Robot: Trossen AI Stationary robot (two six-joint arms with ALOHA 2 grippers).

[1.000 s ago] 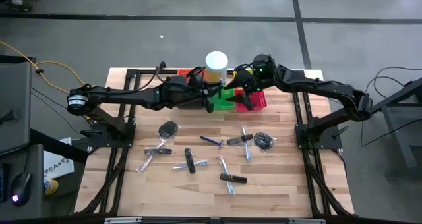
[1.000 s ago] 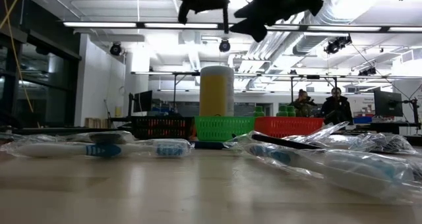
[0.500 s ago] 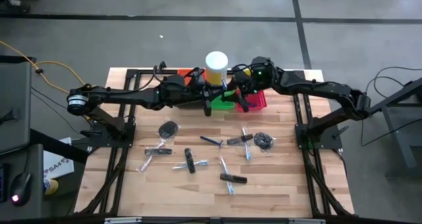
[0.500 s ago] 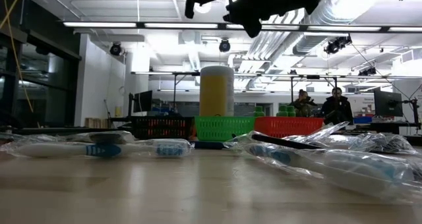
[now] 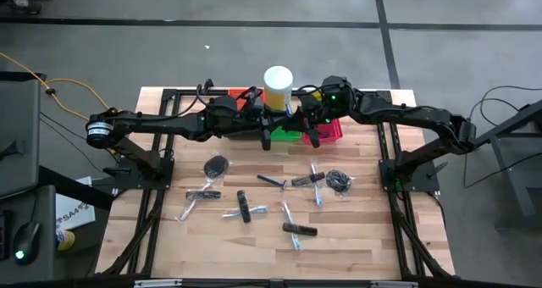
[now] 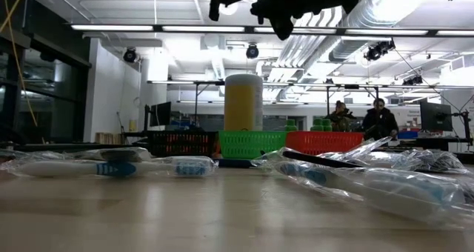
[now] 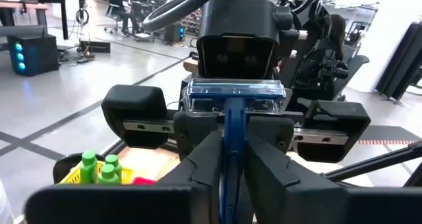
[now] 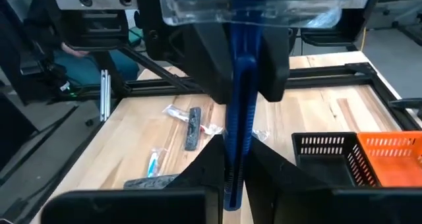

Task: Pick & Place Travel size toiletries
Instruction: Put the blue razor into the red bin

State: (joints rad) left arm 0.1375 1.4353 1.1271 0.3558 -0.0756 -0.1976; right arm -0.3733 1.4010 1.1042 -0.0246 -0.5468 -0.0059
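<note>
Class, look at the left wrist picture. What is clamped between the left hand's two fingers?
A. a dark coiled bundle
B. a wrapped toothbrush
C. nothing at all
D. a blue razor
D: the left hand grips the blue razor by its handle, with the clear-capped head upright above the fingers.

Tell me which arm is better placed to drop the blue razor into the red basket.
Right, probably. Both grippers seem closed on the blue razor, but the red basket lies beside the right gripper; the left gripper would have to cross the green basket.
</note>
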